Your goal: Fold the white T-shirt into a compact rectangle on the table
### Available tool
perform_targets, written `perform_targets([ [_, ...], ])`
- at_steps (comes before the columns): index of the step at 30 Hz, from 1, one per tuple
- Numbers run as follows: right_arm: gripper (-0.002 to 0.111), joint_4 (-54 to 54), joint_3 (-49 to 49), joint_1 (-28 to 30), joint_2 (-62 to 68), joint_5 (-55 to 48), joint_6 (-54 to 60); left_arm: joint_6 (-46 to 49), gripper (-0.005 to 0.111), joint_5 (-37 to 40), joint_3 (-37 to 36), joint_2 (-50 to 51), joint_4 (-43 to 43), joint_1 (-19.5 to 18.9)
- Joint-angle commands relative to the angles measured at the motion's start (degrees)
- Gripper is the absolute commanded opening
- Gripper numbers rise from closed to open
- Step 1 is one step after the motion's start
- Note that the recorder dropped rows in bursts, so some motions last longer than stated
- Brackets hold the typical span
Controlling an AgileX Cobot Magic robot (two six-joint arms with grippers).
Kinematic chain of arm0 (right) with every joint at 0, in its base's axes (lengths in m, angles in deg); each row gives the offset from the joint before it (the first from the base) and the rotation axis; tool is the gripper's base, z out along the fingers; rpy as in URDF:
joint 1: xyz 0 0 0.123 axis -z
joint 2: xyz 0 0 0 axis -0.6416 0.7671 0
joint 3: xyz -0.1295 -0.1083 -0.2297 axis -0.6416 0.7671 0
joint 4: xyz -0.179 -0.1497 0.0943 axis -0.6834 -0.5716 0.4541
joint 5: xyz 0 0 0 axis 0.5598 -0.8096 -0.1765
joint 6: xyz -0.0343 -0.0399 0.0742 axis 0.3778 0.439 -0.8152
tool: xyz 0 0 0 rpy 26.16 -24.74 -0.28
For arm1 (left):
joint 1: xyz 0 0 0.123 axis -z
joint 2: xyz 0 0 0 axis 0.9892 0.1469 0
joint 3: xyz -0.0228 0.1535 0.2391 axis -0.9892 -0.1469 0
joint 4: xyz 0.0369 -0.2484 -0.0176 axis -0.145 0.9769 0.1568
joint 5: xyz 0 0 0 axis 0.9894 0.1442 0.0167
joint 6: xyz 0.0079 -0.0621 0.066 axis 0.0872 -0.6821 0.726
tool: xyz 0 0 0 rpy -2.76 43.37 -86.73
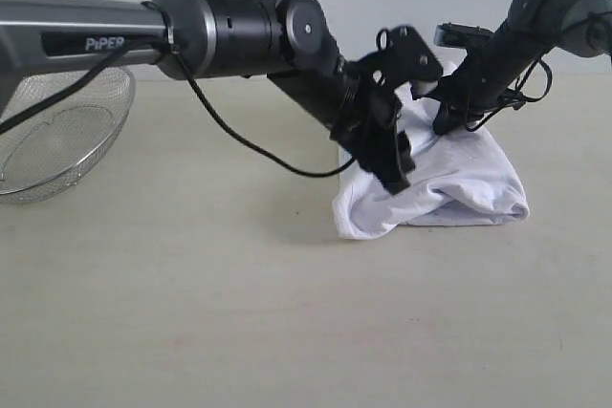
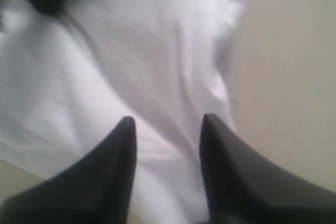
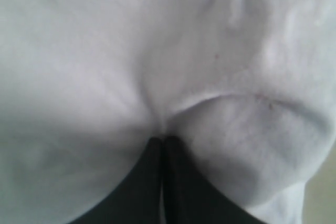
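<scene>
Soft white cotton T-shirt is a lumpy bundle, no rectangle yet. My left gripper has fingers apart over it; right gripper is pinching its cloth.

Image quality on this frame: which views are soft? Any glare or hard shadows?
Exterior view: fairly sharp, flat diffuse light, no glare, only a faint shadow on the table beside the white T-shirt. Left wrist view: blurred, shirt folds streaked, left pincer tips dark and soft-edged. Right wrist view: out of focus up close, cloth fills the frame, right pincer a black silhouette.
</scene>
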Motion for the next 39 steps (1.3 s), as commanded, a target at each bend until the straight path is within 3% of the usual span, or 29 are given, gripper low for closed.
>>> perform_targets([
  [1, 0.0, -4.05, 0.61, 1.04, 1.68, -0.15, 0.6, -0.39, 0.005, -14.31, -0.08, 0.69, 2.23, 0.08],
  [10, 0.0, -3.4, 0.61, 1.04, 1.68, 0.31, 0.36, 8.28, 0.004, -19.39, -0.08, 6.02, 11.1, 2.74],
  [18, 0.0, -3.41, 0.61, 1.04, 1.68, 0.41, -0.03, 26.3, 0.004, -12.92, -0.08, 7.69, 29.82, 4.0],
  [25, 0.0, -3.41, 0.61, 1.04, 1.68, -0.64, 0.09, 26.56, 0.004, -16.04, -0.08, 9.73, 30.2, 3.86],
  [36, 0.0, -3.41, 0.61, 1.04, 1.68, -0.19, 0.09, 26.56, 0.004, -3.88, -0.2, 11.04, 31.28, 4.91],
  [39, 0.0, -3.41, -0.14, 1.04, 1.68, -0.82, 0.22, 26.56, 0.004, 2.47, -0.2, 9.33, 31.21, 5.04],
])
